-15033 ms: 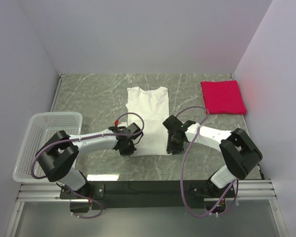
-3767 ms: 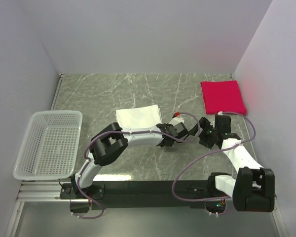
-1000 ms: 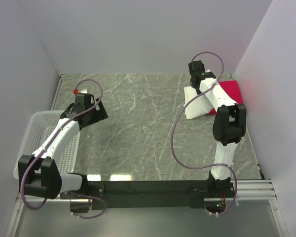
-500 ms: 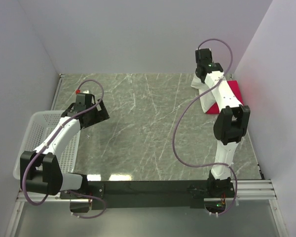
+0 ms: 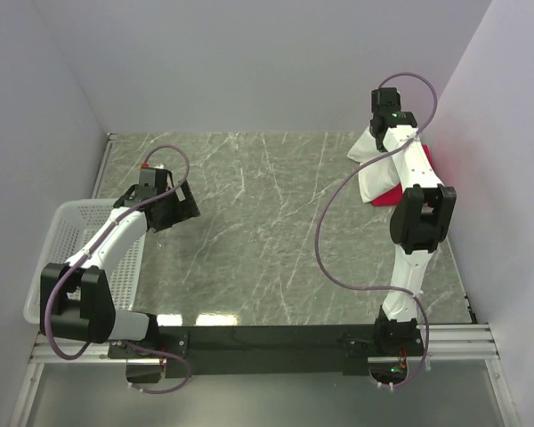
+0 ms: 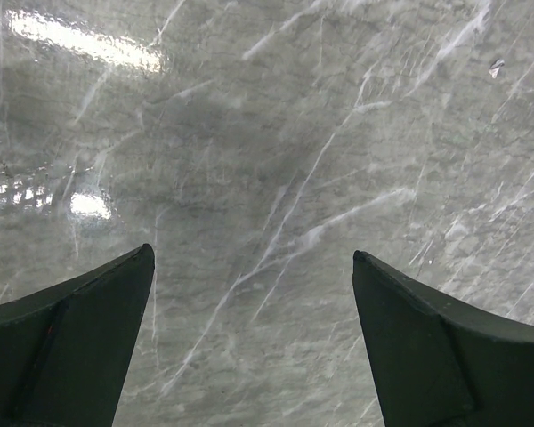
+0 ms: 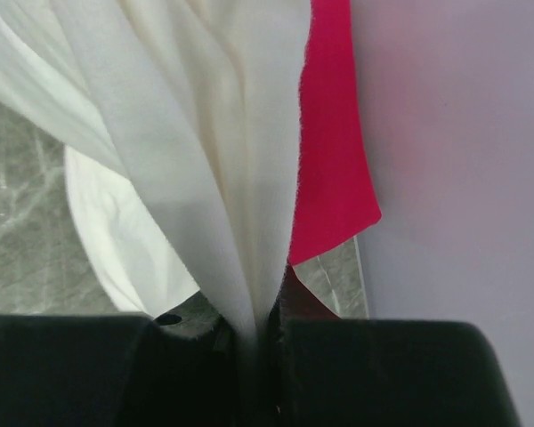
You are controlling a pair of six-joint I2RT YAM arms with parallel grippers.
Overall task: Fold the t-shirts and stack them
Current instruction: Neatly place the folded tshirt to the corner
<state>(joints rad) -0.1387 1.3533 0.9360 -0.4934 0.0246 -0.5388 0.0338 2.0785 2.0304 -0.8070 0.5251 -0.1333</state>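
I am at the stacking step. My right gripper (image 7: 254,334) is pinched almost shut on the folded white t-shirt (image 7: 187,133), and the cloth hangs from it in soft, loose folds. It is at the far right corner of the table (image 5: 267,222), partly over the red t-shirt (image 7: 329,178) and partly off its left side. Next, I think I must slide the white one a bit to the right, lay it down flat on the red square, and then let go. The side wall (image 7: 445,133) is very close, so I could bump it, and the loose cloth may flop open. My left gripper (image 6: 254,267) is wide open and holds nothing. It hangs over bare table near the white basket (image 5: 44,267), well apart from the shirts.
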